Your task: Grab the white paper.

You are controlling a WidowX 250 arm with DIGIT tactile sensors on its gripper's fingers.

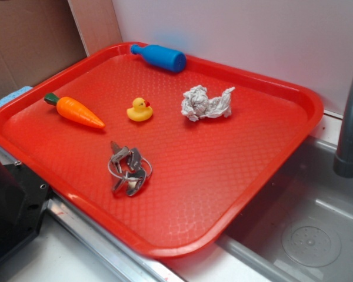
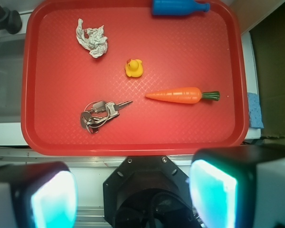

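Observation:
The white paper (image 1: 205, 103) (image 2: 91, 39) is a crumpled greyish wad lying on the red tray (image 1: 235, 176) (image 2: 180, 133), toward its far right side in the exterior view and at the upper left in the wrist view. My gripper (image 2: 133, 190) hangs high above the tray's near edge, well away from the paper. Its two fingers, with glowing teal pads (image 2: 213, 192), stand wide apart with nothing between them. The gripper does not appear in the exterior view.
Also on the tray are a yellow toy duck (image 1: 140, 110) (image 2: 134, 68), a bunch of grey keys (image 1: 128, 168) (image 2: 99, 115), an orange toy carrot (image 1: 75, 110) (image 2: 180, 95) and a blue bottle (image 1: 159, 57) (image 2: 178, 7). A metal sink (image 1: 309, 229) with a grey faucet (image 1: 350, 129) lies to the right.

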